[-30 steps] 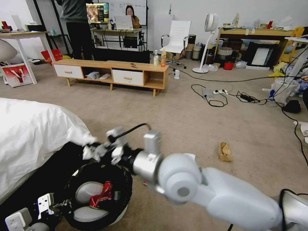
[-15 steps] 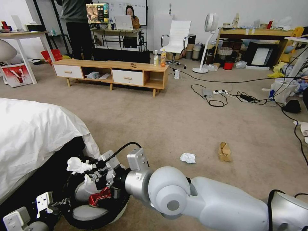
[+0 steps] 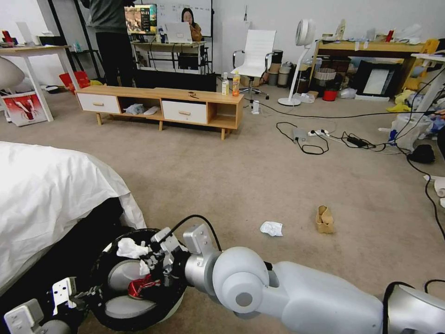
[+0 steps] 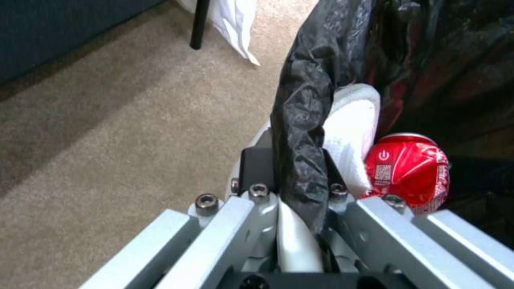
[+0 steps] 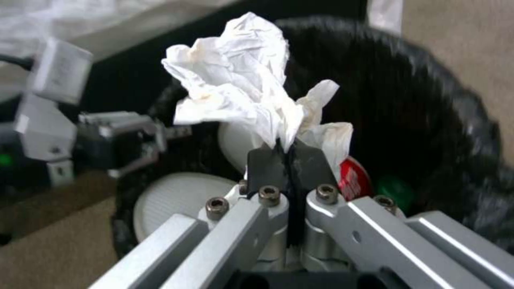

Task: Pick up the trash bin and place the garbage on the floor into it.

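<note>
Head view: right claw (image 3: 149, 260) sits over the mouth of the trash bin (image 3: 99, 266), clamped on a crumpled white tissue (image 3: 131, 248). Tissue sticks out ahead of the claw tips, over the bin's inside, so what's below the claw is bag & trash, not floor (image 3: 259, 176). Judged from this, letting go should drop it straight in. A crushed red can (image 3: 139, 286) lies in the bin under the claw. A second tissue (image 3: 271, 228) & a brown paper box (image 3: 325, 219) lie on the carpet well off to the right arm's side, so right arm is the nearer one for those. Left claw (image 3: 90, 293) is at the bin's near rim, low in the frame, partly cut off.

Left wrist view: left claw (image 4: 292, 176) is shut on the bin rim (image 4: 353, 120), one pad each side, black bag (image 4: 302, 120) pinched along w/ the white wall. Red can just past the claw, inside. Bin depth & far wall too dark to read.

Right wrist view: right claw's pads are pressed together on the tissue's lower fold; most of the wad stands free beyond the tips. Behind it: bin interior, red can, a green bit I can't identify for sure. How firm the pinch is, can't tell. Left claw shows farther off at the rim.
</note>
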You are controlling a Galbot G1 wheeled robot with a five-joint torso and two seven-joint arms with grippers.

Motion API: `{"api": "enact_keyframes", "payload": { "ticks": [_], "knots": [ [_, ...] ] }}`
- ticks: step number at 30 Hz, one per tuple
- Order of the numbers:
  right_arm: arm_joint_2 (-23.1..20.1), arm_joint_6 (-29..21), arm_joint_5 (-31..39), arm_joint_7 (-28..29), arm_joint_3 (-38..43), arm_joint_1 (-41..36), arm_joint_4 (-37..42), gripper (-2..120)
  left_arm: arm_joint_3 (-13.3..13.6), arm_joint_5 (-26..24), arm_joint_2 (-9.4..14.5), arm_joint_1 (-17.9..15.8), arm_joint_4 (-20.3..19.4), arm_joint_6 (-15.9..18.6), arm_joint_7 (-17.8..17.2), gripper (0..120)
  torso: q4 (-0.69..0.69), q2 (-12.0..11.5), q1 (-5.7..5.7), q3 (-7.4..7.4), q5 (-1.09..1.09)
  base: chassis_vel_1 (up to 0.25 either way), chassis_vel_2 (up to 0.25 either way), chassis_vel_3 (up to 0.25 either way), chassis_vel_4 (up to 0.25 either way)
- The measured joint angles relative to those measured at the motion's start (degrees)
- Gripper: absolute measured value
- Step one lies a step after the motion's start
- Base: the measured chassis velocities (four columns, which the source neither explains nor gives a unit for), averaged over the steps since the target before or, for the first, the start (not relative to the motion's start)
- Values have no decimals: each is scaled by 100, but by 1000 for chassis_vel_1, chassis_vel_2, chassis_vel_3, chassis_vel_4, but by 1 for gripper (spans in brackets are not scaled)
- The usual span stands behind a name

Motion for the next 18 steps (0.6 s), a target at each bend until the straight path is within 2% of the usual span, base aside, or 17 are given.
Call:
{"api": "enact_keyframes", "payload": {
  "ticks": [18],
  "knots": [
    [-179,37,-436,-110,-47,-449,-319,0,66,2,5,-88,106,-1,10,3,0,0,0,0,0,0,0,0,0]
  ]
}}
